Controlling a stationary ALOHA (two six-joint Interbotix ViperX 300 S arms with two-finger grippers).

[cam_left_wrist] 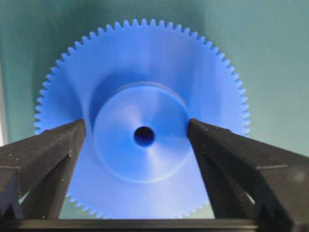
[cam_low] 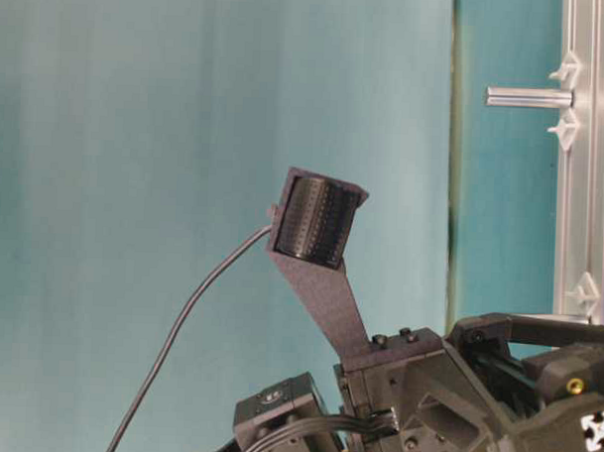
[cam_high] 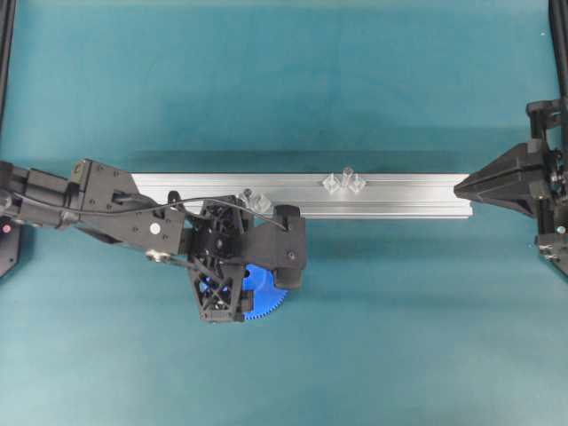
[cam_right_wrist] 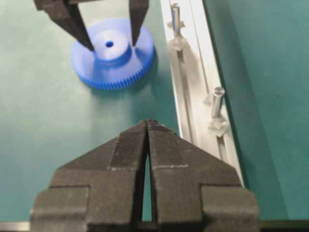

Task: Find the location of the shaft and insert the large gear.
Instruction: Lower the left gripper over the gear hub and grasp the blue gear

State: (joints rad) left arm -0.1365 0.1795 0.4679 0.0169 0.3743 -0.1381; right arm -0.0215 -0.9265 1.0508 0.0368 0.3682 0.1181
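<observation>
Overhead: large gear (cam_high: 264, 297) lies flat on the teal table (cam_high: 399, 337), just below the aluminium rail (cam_high: 399, 195), mostly hidden under the left tool (cam_high: 241, 300). Right tool (cam_high: 461, 187) sits at the rail's right end. Two pins on the rail; the shaft (cam_high: 345, 177) stands near mid-rail, well right of the gear.

Table-level: one pin (cam_low: 530, 97) sticks out from the rail; no gear visible.

Left wrist: left tool spread wide, fingers (cam_left_wrist: 53, 150) either side of the gear's hub, not pinching.

Right wrist: right tool pressed together, holding nothing; gear left of the rail.
</observation>
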